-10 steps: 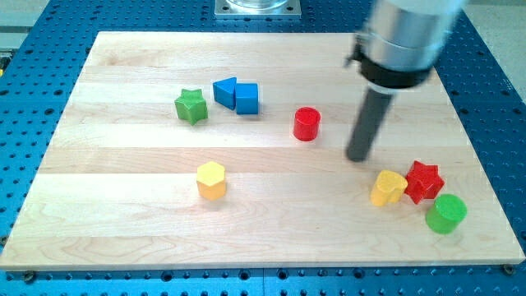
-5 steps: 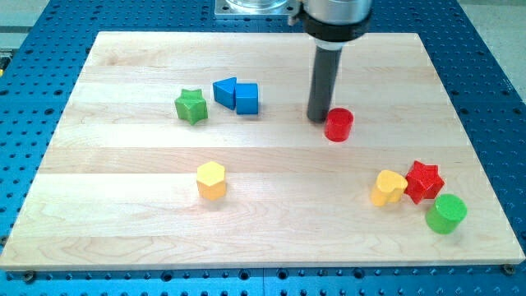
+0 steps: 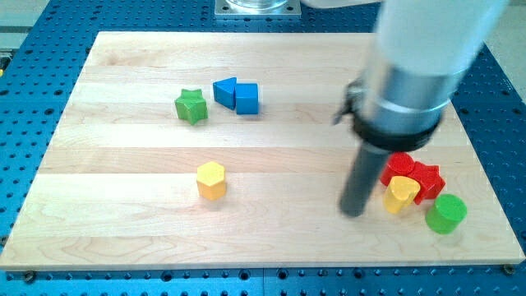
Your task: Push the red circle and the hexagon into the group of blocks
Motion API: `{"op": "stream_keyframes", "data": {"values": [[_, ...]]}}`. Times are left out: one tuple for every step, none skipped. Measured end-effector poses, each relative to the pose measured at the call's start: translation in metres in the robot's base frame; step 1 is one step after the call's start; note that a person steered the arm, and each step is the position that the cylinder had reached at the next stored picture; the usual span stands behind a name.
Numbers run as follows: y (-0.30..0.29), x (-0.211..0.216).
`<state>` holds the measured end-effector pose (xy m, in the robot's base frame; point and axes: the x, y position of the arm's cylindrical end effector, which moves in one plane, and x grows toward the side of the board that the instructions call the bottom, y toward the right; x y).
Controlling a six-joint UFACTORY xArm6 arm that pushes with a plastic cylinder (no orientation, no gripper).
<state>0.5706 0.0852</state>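
Observation:
The red circle now sits at the view's lower right, pressed against the red star and the yellow block, with the green cylinder just below them. The yellow hexagon stands alone at the lower left of centre. My tip rests on the board just left of the yellow block and the red circle, far to the right of the hexagon.
A green star, a blue triangle and a blue cube sit together at the upper left of the wooden board. The arm's grey body hides part of the upper right.
The red circle has been pushed down and to the right into the group at the lower right. My tip has moved with it, from the top centre to the lower right.

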Motion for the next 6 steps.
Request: {"op": "stream_keyframes", "data": {"values": [[-0.132, 0.019], [-0.235, -0.012], [-0.185, -0.040], [-0.082, -0.040], [-0.050, -0.049], [-0.082, -0.087]]}}
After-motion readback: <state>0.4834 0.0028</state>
